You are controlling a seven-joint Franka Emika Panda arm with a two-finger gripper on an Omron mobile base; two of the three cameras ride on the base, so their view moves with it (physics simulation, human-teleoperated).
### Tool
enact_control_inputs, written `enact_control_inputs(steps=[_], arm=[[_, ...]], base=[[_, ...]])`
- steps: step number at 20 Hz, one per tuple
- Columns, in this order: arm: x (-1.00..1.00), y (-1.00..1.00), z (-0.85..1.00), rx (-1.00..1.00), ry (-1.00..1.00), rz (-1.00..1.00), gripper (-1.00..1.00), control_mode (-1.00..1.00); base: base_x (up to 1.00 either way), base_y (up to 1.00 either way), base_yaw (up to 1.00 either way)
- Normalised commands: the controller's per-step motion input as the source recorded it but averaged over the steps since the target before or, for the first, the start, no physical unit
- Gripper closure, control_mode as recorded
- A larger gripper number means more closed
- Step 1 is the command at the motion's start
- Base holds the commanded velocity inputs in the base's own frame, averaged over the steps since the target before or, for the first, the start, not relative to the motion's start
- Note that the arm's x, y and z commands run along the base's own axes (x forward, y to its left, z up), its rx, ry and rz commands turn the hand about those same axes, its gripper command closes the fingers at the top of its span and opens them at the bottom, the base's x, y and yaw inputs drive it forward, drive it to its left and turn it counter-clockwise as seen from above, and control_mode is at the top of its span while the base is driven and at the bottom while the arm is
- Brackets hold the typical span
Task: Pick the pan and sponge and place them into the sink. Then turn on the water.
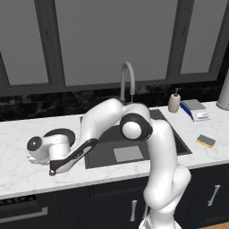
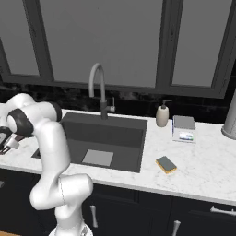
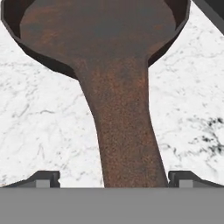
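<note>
One pan (image 3: 109, 52): small round dark brown skillet, rusty-textured, long brown handle. It sits flat on the white marble counter (image 1: 18, 172), left of the sink; in the left base view only its dark rim (image 1: 60, 133) shows behind the robot's hand. In the hand view the handle runs straight down between the two dark fingertips (image 3: 43, 178). Gripper (image 3: 113, 179) is spread wide, one tip either side of the handle with marble visible only in the left gap, nothing clamped.

One sponge (image 2: 166, 164): small rectangular block, yellow with dark grey top, on the counter right of the sink, near the front edge, well apart from the pan.

One sink (image 2: 133, 147): large rectangular dark grey basin, light grey square patch on the bottom.

One tall grey gooseneck faucet (image 2: 97, 87) behind the basin. One beige soap-pump bottle (image 2: 162, 114) at the back right corner, one blue-and-white flat box (image 2: 184, 128) just beside it, one grey cylinder (image 2: 230, 117) at the far right edge.

The arm's own elbow and forearm arc over the sink's left side.
</note>
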Motion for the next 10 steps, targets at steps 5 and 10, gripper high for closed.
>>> enact_control_inputs(steps=[5,10], arm=[[0.0,-0.11,-0.56,0.0,0.0,0.0,1.0,-1.0],[-0.04,-0.25,-0.33,0.0,-0.02,0.0,1.0,-1.0]], base=[[0.0,0.0,0.0],[0.0,0.0,0.0]])
